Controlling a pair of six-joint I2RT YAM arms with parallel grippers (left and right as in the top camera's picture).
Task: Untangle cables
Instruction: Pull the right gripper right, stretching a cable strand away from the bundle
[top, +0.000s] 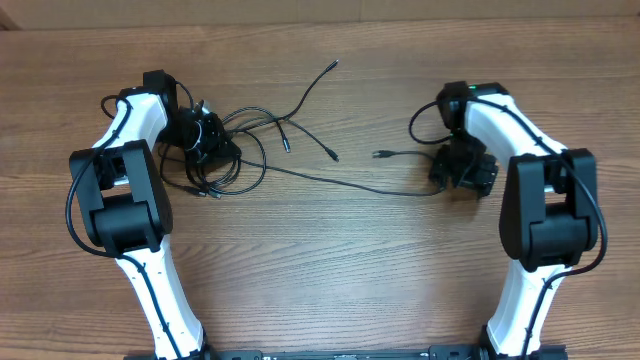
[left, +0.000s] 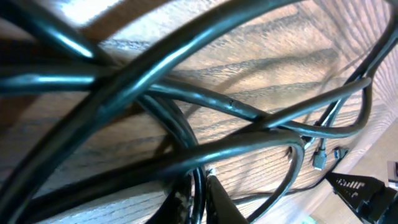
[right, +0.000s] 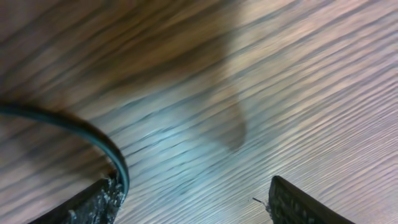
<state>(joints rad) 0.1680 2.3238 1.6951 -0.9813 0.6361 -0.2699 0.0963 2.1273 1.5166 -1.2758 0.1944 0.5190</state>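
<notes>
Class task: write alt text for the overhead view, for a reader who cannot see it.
A tangle of thin black cables lies on a wooden table under the left gripper. One cable runs across to the right gripper; loose plug ends lie between.

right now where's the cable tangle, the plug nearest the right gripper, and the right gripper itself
cable tangle (top: 245, 125), overhead view, on its overlapping loops
plug nearest the right gripper (top: 379, 154), overhead view, on the connector tip
right gripper (right: 196, 185), right wrist view, midway between its fingertips
</notes>
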